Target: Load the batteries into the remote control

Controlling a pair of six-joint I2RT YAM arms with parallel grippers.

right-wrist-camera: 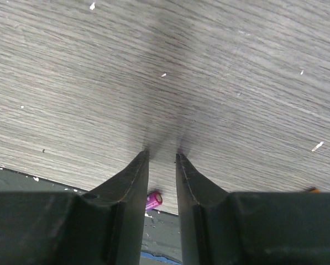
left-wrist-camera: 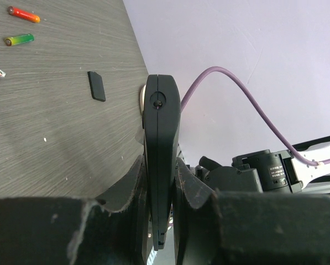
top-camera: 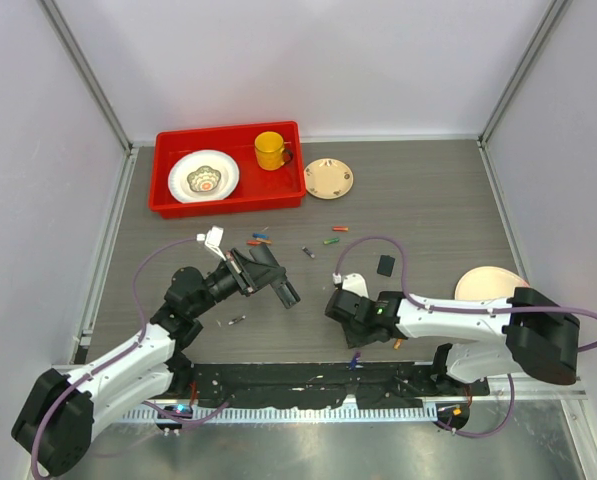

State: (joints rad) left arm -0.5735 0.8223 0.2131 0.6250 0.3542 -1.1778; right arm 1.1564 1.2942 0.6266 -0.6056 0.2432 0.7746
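Observation:
My left gripper is shut on the remote control, a slim black bar held on edge above the table; in the left wrist view the remote control stands clamped between both fingers. The small black back cover lies flat on the table. Several batteries lie scattered mid-table, among them a red-orange one and a green one. My right gripper has its tips down on the table near the front edge, jaws narrowly apart. A purple battery pokes out from behind its left finger.
A red tray at the back left holds a yellow cup and a white plate. One small plate sits beside it and another lies at the right. Loose batteries lie near the front.

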